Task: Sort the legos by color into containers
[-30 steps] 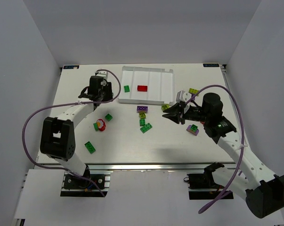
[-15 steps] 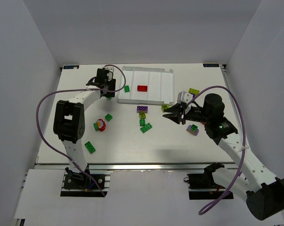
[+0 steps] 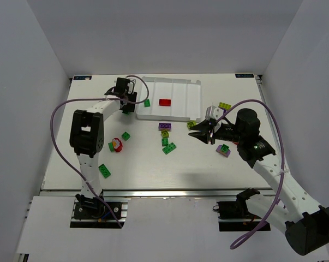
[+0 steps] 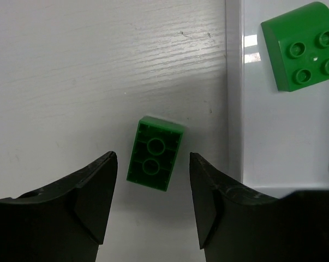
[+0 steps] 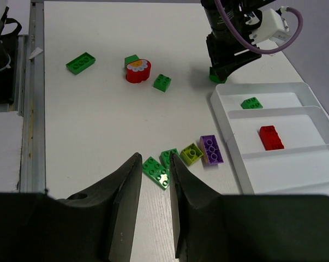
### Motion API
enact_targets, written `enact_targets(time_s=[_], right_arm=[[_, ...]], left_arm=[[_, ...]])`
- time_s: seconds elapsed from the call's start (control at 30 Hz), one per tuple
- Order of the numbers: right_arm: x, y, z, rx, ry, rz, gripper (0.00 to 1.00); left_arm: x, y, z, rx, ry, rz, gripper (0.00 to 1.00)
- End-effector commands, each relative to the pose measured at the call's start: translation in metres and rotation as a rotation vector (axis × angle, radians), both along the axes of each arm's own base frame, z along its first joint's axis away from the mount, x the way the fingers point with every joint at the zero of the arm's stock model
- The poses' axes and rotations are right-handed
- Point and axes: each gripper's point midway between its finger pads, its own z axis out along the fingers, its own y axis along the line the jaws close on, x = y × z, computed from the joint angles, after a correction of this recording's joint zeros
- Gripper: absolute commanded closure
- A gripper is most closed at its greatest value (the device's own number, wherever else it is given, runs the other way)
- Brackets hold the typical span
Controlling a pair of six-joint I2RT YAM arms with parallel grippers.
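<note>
Swung nearer the tray (image 3: 180,93), left pincer (image 4: 152,161) gapes over white tabletop (image 3: 153,164); right pincer (image 5: 154,158) narrowly parted.

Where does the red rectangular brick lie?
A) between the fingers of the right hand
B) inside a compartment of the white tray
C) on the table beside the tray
B: the red rectangular brick lies flat inside the white tray, in one of its narrow compartments.

White arm links (image 3: 273,174), black joints (image 3: 87,131), looping purple cables (image 3: 251,100); left hand (image 4: 152,161) and right hand (image 5: 154,159) black-fingered.
</note>
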Motion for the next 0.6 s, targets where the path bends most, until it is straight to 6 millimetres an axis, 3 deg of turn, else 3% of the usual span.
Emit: enact_targets(time_s=[0.0, 0.37, 0.5, 0.57], right_arm=[[0.000, 0.000, 0.005, 0.016, -0.051, 0.007, 0.67], [-0.003, 0.000, 0.009, 0.022, -0.062, 0.013, 0.67], [-0.003, -0.001, 0.010, 0.025, -0.066, 0.014, 0.67], [-0.004, -0.001, 0.012, 0.027, -0.070, 0.014, 0.67]], left_arm=[[0.013, -0.007, 0.016, -0.013, -0.028, -0.023, 0.34], [0.013, -0.004, -0.003, 0.005, 0.010, -0.008, 0.43], [0.010, -0.002, -0.005, 0.002, 0.019, -0.005, 0.53], [0.010, -0.002, -0.003, -0.003, 0.024, 0.000, 0.67]])
